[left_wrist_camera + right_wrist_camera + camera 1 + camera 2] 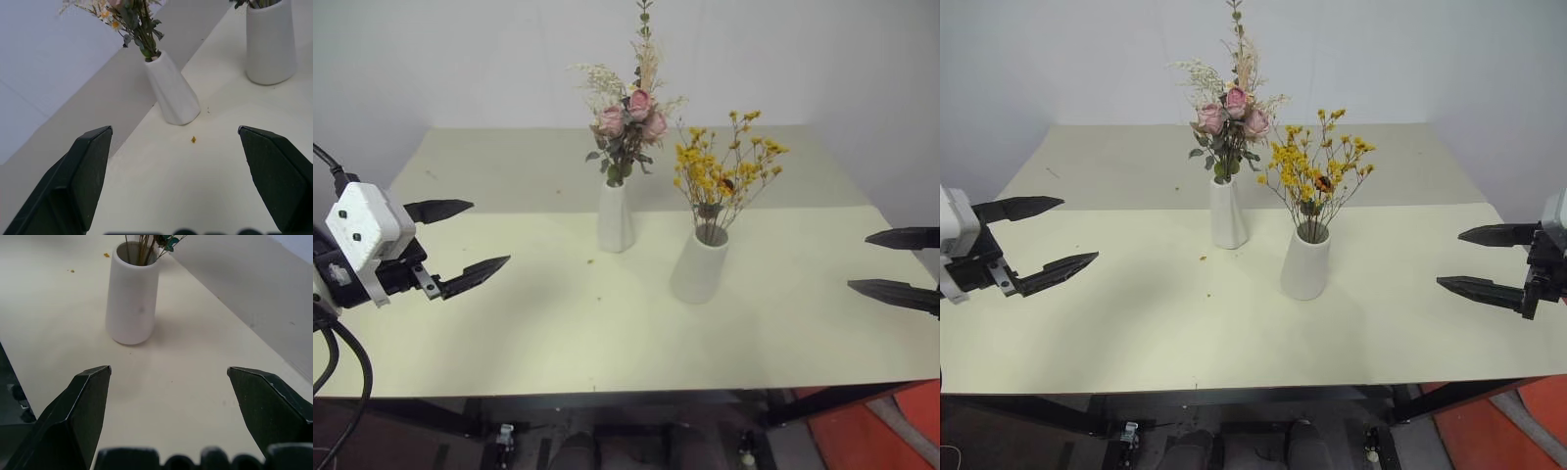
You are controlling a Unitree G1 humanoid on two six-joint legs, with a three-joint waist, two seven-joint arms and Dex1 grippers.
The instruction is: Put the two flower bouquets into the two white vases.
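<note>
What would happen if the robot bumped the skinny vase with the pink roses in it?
The slim white vase would probably tip easily: it is tall and narrow, and the pink rose bouquet rises high above its mouth, likely making it top-heavy. It might also slide, since the table looks smooth. The dried sprigs look brittle and could shed bits.

Stout white vase (132, 296) with brown stems (142, 248) on pale table (205, 382), beyond wide-spread right tool (168, 382)

Left black two-fingered gripper (1048, 236) held at the left side, fingers spread wide, pointing inward and roughly level, nothing between them. White boxy wrist housing (369, 226) behind it. Right black two-fingered gripper (1474, 259) at the right side, fingers likewise wide apart, pointing inward, empty.
</note>
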